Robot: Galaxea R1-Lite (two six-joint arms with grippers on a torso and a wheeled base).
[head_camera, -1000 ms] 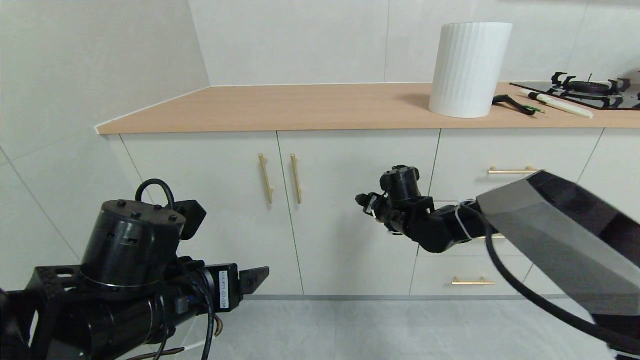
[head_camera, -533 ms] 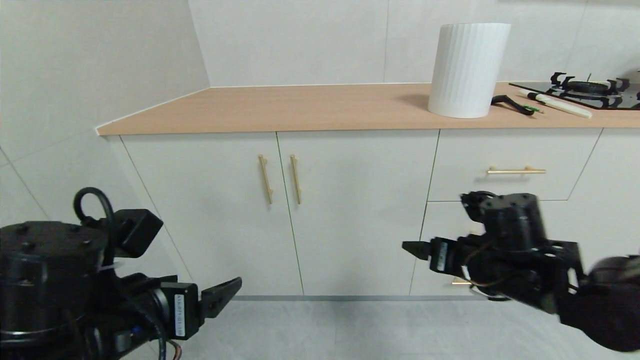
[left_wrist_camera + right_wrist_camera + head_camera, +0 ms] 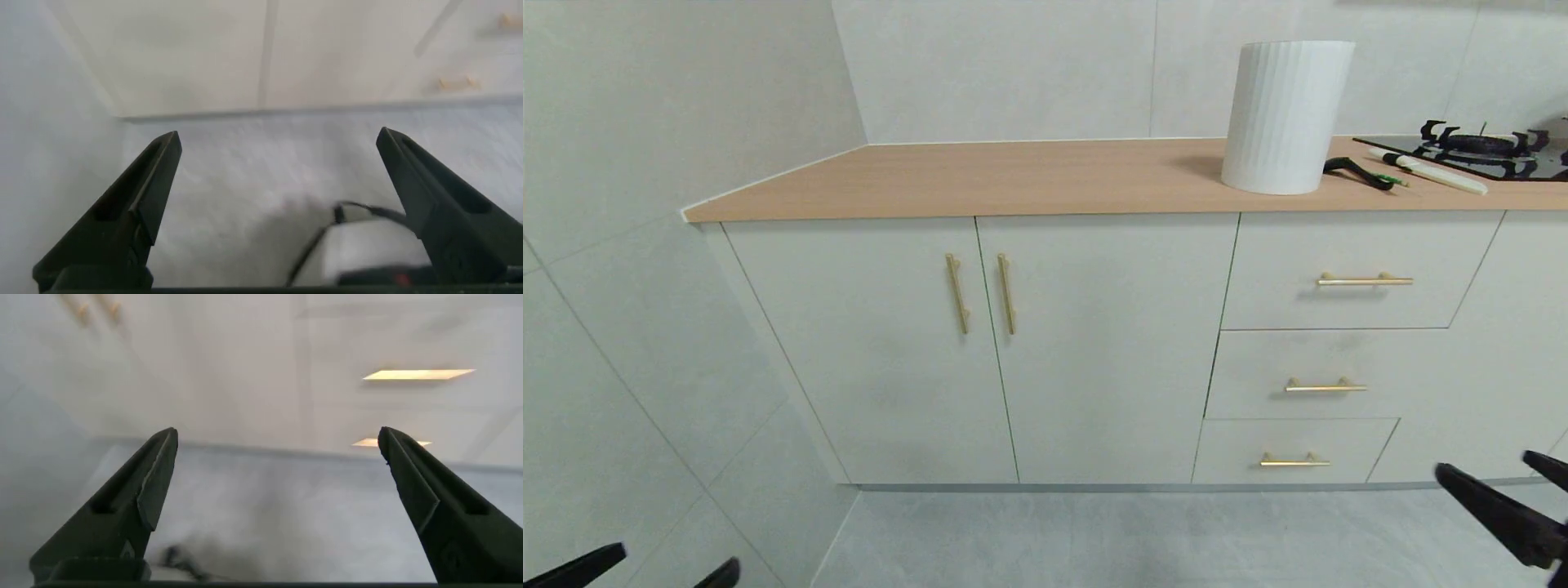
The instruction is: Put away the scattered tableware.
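Tableware is lying near the right end of the wooden surface (image 3: 1013, 175). A black-handled piece (image 3: 1356, 170) is lying just beside a tall white ribbed tub (image 3: 1286, 118). A long white piece (image 3: 1429, 173) is lying next to it, on the side toward the black stove (image 3: 1478, 151). A small green bit (image 3: 1395, 180) is showing between the two pieces; what it is, I cannot tell. The white tub is standing upright on the surface, and the stove is sitting at the far right end.

Under the surface, two cupboard doors (image 3: 866, 343) are staying shut side by side, and three drawers (image 3: 1274, 359) are stacked to the right of them. Gold handles (image 3: 1364, 280) are shining on the doors and drawers.

Both tools are hanging low, well below the surface and far from the tableware. The left tool (image 3: 678, 559) is hanging over the grey floor (image 3: 1135, 539) near the left cupboard door. In its own wrist view the left tool (image 3: 279, 137) is holding its fingers (image 3: 122, 216) wide apart with nothing between them. The right tool (image 3: 1482, 461) is hanging low in front of the drawers. In its own wrist view the right tool (image 3: 278, 433) is also spreading its fingers (image 3: 441, 506) wide apart and gripping nothing.
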